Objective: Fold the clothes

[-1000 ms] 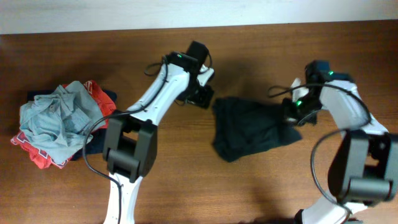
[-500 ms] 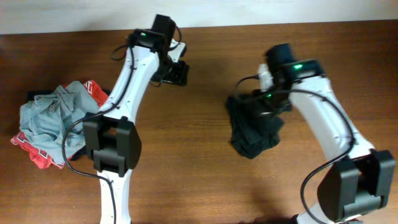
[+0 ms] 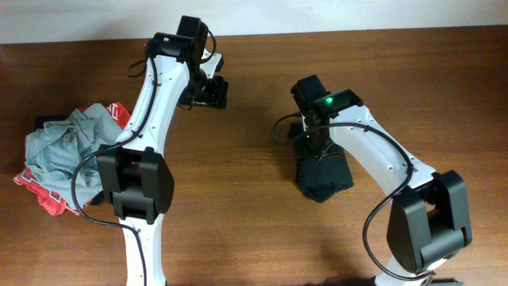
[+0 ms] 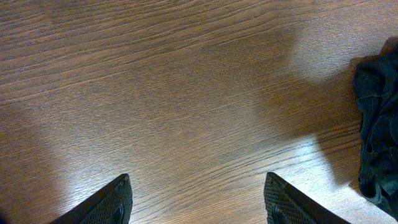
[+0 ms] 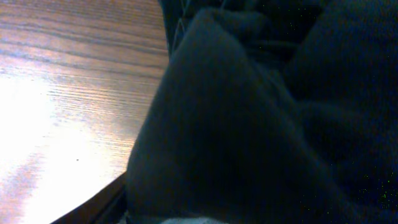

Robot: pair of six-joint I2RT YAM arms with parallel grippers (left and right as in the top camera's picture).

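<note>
Plainly the black T-shirt is folded over: it lies as a compact packet on the wooden table, right of centre in the overhead view, well apart from the pile of other garments at the left edge. That pile has a grey-blue piece on top and a red-and-white one beneath it.

The right gripper sits on the far end of the packet. Its wrist camera shows almost nothing but dark cloth pressed close, with a strip of bare wood to one side. The gripper is opening and letting go of the fabric.

The left gripper hovers over bare wood near the far edge of the table, its fingers spread wide and holding nothing. The shirt's edge shows only at the right margin of its wrist view.

My judgement is that the step in hand is folding the shirt, with a fold just laid over. The next move likely calls for finishing the packet with the right gripper, the left arm staying clear.

The packet's long axis runs from the far side of the table toward the near side, leaning slightly rightward, narrow under the gripper and broader at the near end. No logo, collar or sleeve can be made out, so which end is the neck is unclear.
</note>
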